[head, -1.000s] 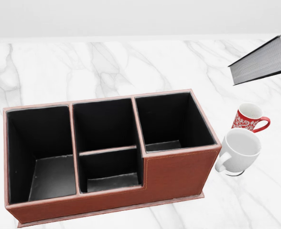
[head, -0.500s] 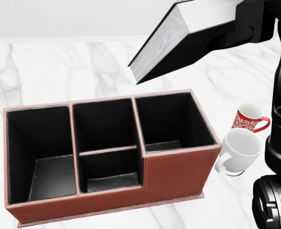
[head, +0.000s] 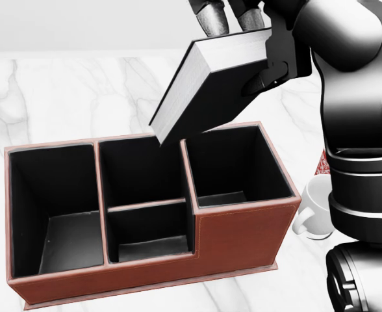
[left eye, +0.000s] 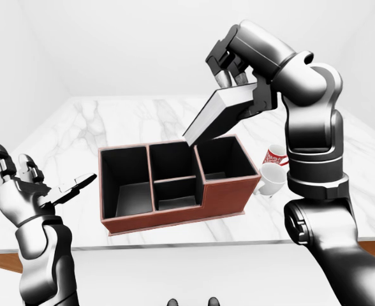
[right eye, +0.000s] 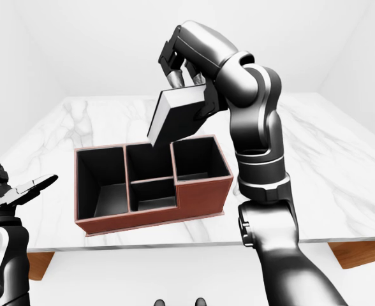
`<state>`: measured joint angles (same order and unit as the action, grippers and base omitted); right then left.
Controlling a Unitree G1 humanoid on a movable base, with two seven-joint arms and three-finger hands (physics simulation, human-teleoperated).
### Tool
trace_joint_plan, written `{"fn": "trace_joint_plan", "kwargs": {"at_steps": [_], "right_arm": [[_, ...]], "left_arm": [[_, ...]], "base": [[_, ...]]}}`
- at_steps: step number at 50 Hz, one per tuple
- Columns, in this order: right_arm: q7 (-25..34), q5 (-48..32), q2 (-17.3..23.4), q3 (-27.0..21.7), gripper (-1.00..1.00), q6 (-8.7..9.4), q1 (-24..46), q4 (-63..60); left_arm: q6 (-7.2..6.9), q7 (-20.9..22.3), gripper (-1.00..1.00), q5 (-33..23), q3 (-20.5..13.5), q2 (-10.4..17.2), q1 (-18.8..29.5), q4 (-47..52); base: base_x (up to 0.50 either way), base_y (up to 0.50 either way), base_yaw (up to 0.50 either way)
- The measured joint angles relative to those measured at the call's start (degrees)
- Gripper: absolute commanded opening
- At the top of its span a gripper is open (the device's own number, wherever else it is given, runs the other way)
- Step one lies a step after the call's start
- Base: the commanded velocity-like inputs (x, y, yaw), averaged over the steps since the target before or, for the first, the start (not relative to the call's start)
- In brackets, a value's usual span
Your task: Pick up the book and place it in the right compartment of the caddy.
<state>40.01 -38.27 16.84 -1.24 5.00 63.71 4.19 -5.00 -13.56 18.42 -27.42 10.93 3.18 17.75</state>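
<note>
The book (head: pixel 207 88) is held aloft in the closed right hand (left eye: pixel 242 80), tilted with its low corner over the caddy's (head: pixel 243 231) middle divider. Pickup is judged done; lowering into the right compartment (head: pixel 233 166) is left. The left hand (left eye: pixel 31 188) is spread wide, well apart.

The right arm (head: pixel 353 117) hides most of the red mug (head: pixel 322 166) and part of the white mug (head: pixel 313 208)

Reddish-brown caddy (head: pixel 243 227), black-covered book (head: pixel 210 88)
</note>
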Motion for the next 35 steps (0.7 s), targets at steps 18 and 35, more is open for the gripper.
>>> {"fn": "trace_joint_plan", "kwargs": {"at_steps": [18,35], "right_arm": [[0.0,-6.9,0.9,0.0,-1.0,0.0,0.1,8.2],[0.0,-8.8,0.7,-0.5,-1.0,0.0,-1.2,12.4]], "left_arm": [[0.0,-0.1,1.0,0.2,-0.1,0.1,0.0,-0.1],[0.0,-0.1,1.0,0.1,-0.1,0.0,-0.1,0.0]], "base": [[0.0,0.0,0.0],[0.0,0.0,0.0]]}}
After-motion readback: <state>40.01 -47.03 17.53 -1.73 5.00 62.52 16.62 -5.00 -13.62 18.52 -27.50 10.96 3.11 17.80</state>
